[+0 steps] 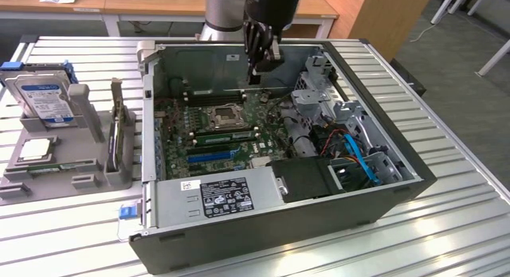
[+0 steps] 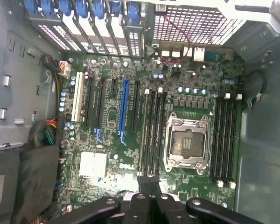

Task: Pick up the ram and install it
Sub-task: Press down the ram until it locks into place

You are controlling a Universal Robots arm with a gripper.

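A narrow green stick that looks like the ram (image 1: 60, 167) lies flat in the grey fixture (image 1: 88, 181) at the exterior view's left, far from my gripper. My gripper (image 1: 257, 79) hangs over the rear of the open computer case (image 1: 279, 229), above the motherboard (image 1: 231, 125). In the wrist view its fingertips (image 2: 149, 183) are pressed together, shut, with nothing seen between them. Below it lie the open processor socket (image 2: 186, 142) and the black memory slots (image 2: 154, 130) on both sides of it.
A hard drive (image 1: 44, 98) and a silver processor chip (image 1: 36, 148) sit in the fixture. Inside the case are a blue expansion slot (image 2: 124, 107), the power supply (image 1: 215, 196), a black drive cage (image 1: 307, 178) and blue cables (image 1: 359, 157). The case walls ring the board.
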